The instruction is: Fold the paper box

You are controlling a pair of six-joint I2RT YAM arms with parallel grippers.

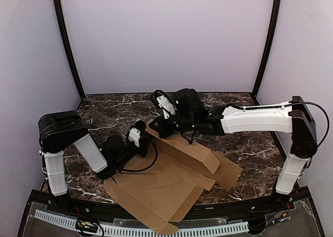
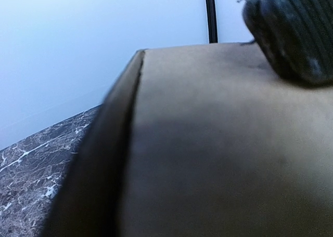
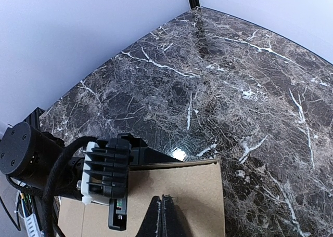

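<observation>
Well, the paper box [image 1: 161,190] is not yet a box. It lies as a big brown die-cut sheet on the dark marble counter [image 1: 244,143], towards the near edge and between the two arm bases, with one corner poking out past the counter's front. Its far part is creased into long strips running off to the right, and the far-left corner [image 1: 153,127] is lifted off the counter.

Both arms meet at that corner. The left pincer [image 1: 140,139] comes in low from the left. Seen through its own camera, one ribbed fingertip [image 2: 291,34] rests on the upper face of the cardboard near its edge. The other finger is hidden, so I cannot tell whether the jaws are gripping or merely lying there.

The right pincer [image 3: 163,216] reaches in from the right with its fingers closed tight together, tips against the face of the lifted panel. I cannot tell whether any cardboard is nipped between them. A black cable [image 1: 152,161] from the left arm loops across the sheet.
</observation>
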